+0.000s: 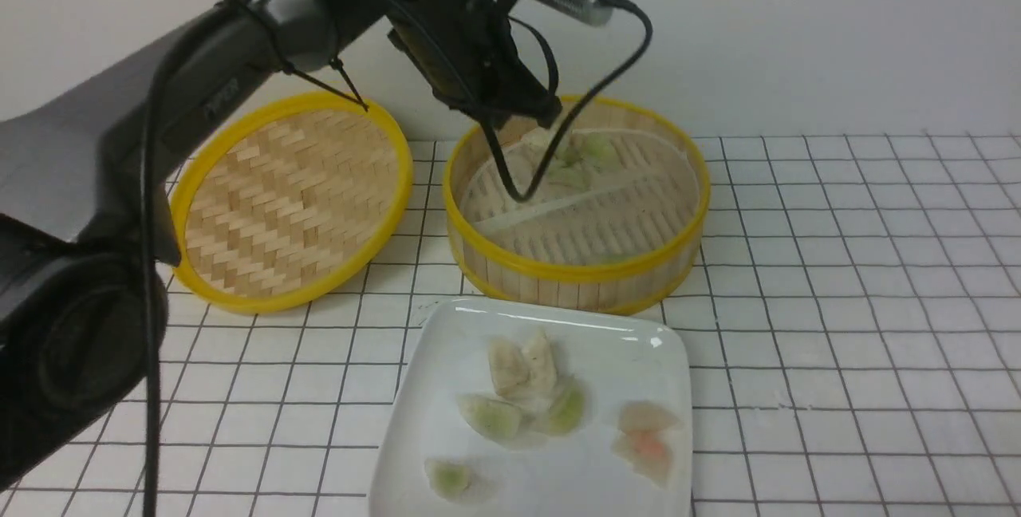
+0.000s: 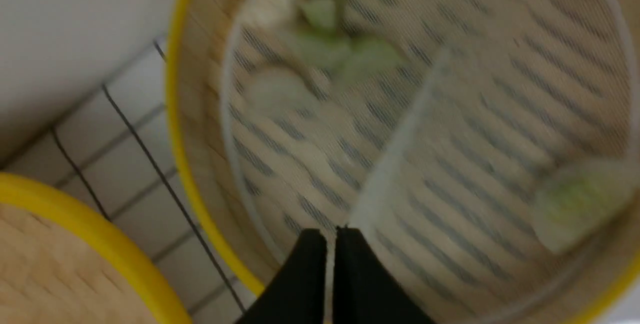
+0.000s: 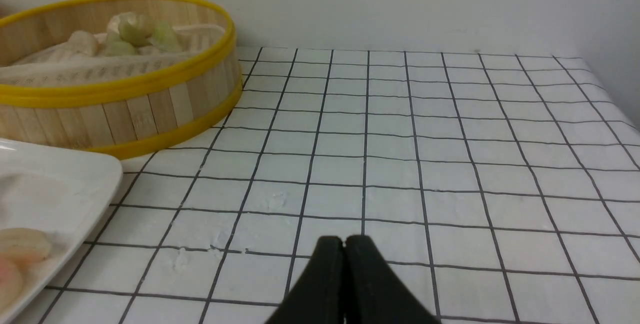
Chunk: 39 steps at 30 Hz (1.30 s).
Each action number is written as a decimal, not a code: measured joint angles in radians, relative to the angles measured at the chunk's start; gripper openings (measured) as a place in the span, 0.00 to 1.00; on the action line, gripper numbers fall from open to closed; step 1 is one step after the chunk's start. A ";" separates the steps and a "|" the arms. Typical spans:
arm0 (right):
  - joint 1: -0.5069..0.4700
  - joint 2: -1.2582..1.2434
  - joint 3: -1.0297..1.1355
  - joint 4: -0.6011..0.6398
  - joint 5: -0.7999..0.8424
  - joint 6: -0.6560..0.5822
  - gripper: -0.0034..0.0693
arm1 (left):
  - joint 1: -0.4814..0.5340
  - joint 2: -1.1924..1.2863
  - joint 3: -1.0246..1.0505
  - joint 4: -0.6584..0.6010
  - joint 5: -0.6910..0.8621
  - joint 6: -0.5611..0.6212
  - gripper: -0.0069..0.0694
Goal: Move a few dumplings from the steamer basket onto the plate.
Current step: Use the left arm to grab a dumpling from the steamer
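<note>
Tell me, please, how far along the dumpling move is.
Done: several dumplings lie on the plate. In hand: the left gripper is above the steamer basket, fingers shut, apparently empty. Left: some still to move; more dumplings sit in the basket, and the right gripper is shut over the table.

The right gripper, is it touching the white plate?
Apart. The right wrist view shows the right gripper shut above the checked tablecloth, with bare cloth showing between it and the plate.

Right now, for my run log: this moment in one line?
left gripper shut over steamer basket | right gripper shut over tablecloth | dumplings on plate | others in basket
</note>
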 joint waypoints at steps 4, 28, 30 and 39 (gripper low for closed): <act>0.000 0.000 0.000 0.000 0.000 0.000 0.03 | 0.037 0.154 -0.160 -0.071 -0.030 0.078 0.08; 0.000 0.000 0.000 0.000 0.000 0.000 0.03 | 0.038 0.408 -0.273 -0.093 -0.200 0.257 0.61; 0.000 0.000 0.000 0.000 0.000 0.000 0.03 | 0.038 0.412 -0.273 -0.093 -0.200 0.258 0.61; 0.000 0.000 0.000 0.000 0.000 0.000 0.03 | 0.038 0.435 -0.284 -0.092 -0.209 0.231 0.58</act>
